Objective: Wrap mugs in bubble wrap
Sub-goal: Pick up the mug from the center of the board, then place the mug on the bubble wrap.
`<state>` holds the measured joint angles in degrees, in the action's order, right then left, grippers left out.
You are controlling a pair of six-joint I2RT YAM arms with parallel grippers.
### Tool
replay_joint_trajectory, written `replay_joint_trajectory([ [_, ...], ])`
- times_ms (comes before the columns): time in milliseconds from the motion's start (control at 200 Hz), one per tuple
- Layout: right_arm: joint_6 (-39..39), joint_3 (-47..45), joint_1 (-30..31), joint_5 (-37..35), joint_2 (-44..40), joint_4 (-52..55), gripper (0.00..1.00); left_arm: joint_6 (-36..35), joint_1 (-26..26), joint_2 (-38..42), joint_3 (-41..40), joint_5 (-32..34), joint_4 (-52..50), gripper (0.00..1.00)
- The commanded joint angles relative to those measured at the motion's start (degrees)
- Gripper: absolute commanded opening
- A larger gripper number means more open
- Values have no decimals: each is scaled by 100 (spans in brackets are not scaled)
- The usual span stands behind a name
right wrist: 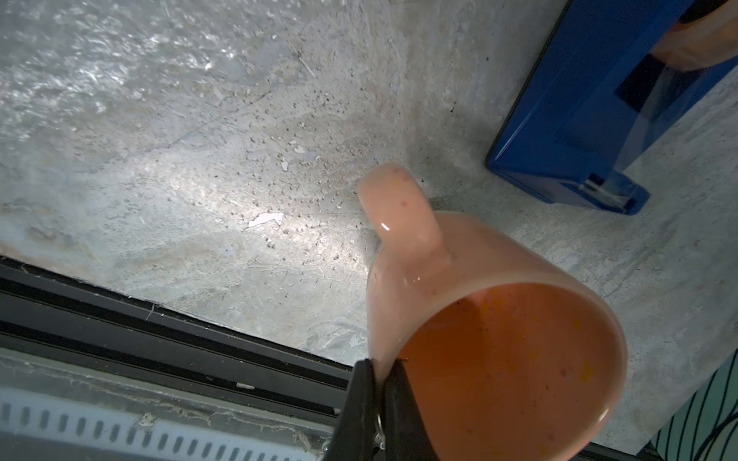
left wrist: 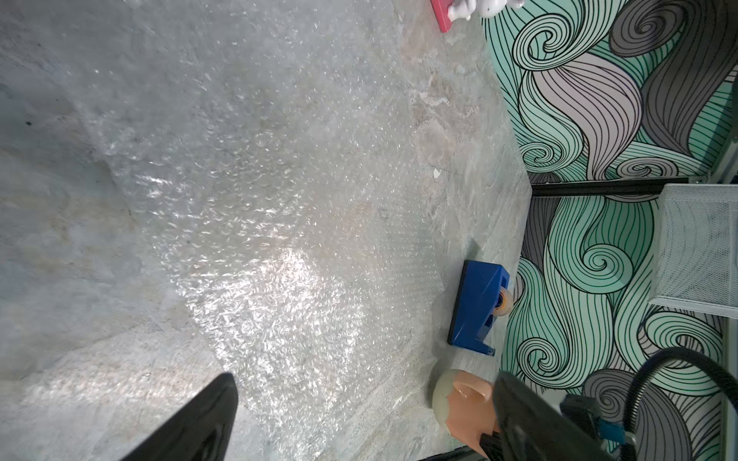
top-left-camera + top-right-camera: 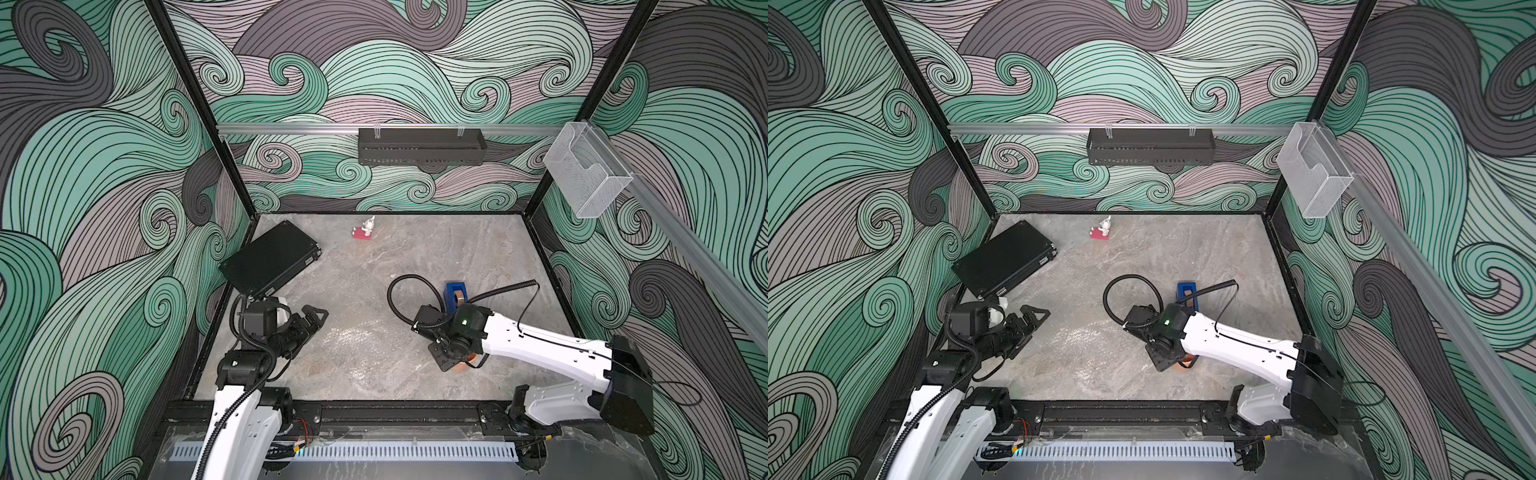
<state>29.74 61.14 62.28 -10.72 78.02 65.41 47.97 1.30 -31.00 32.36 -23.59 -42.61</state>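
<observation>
Mug (image 1: 499,339) first, since it sits nearest the front rail on the right side of the worktop (image 3: 457,257). The right gripper (image 1: 378,383) is clamped on its rim beside the handle, one finger inside the mouth and one outside. That is a sensible hold for a small cup, because it leaves the handle and body free. From the left wrist view the mug looks tipped, with its pale base showing. I cannot tell whether it touches the worktop or hangs just above it.

On the left, at a similar depth, the left gripper (image 2: 365,383) hovers with its jaws wide apart and nothing between them. It sits at the left edge of the bubble wrap (image 2: 279,279), probably waiting to fold or pin the sheet.

The wrap lies spread flat across the middle, beside the mug and not under it. My guess is that carrying the mug onto the sheet is the step in hand.

Just behind the mug stands the blue tape dispenser (image 3: 456,293), handy for sealing later. Farther back, a black case (image 3: 270,259) lies at the left wall. A red-and-white figurine (image 3: 365,230) stands near the back edge, well clear of the work.
</observation>
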Motion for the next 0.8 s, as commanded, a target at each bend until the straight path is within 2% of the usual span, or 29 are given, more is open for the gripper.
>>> replay_joint_trajectory([
  [0, -165, 551, 88, -380, -102, 433, 0, -62, -25, 19, 331, 455, -446, 99],
  [140, -348, 1112, 95, -340, 7, 438, 0, 121, -23, 55, 742, 1158, -987, 99],
  [335, -742, 2190, 103, -149, 791, 332, 0, 381, -24, 80, 1119, 2069, -1538, 99],
  [535, -1042, 3496, 109, 57, 1801, 321, 0, 528, -25, 63, 1159, 2409, -1581, 99],
  [791, -1181, 5041, 142, 312, 3149, 368, 0, 249, -24, 31, 1282, 2625, -1562, 99],
])
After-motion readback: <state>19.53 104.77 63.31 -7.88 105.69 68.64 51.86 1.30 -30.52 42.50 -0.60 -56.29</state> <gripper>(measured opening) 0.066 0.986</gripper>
